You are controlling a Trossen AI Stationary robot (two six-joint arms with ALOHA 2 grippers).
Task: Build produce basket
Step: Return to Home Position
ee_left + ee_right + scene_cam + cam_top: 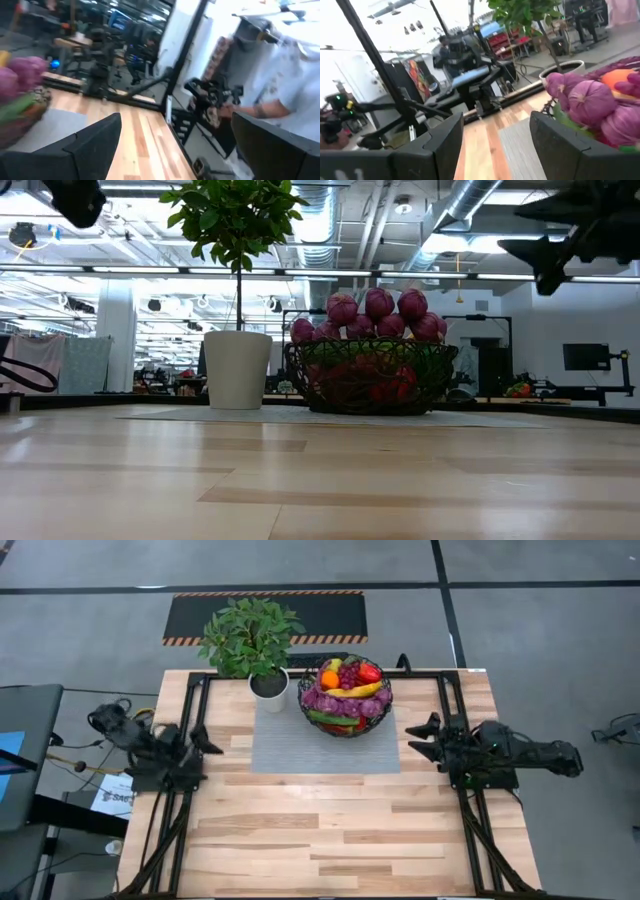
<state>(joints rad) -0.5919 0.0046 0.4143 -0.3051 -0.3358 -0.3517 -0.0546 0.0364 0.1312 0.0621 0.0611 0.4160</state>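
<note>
Pale wood tabletop (330,830): my right end effector (415,737) hangs wide and empty, the basket (440,370) heaped with produce (345,690) ahead and inboard, nearer it than my left end effector (210,740), wider still and empty.

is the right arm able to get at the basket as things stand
Probably yes: only bare mat and table lie between the open right tool and the basket; the potted plant stands on the far side.
</note>
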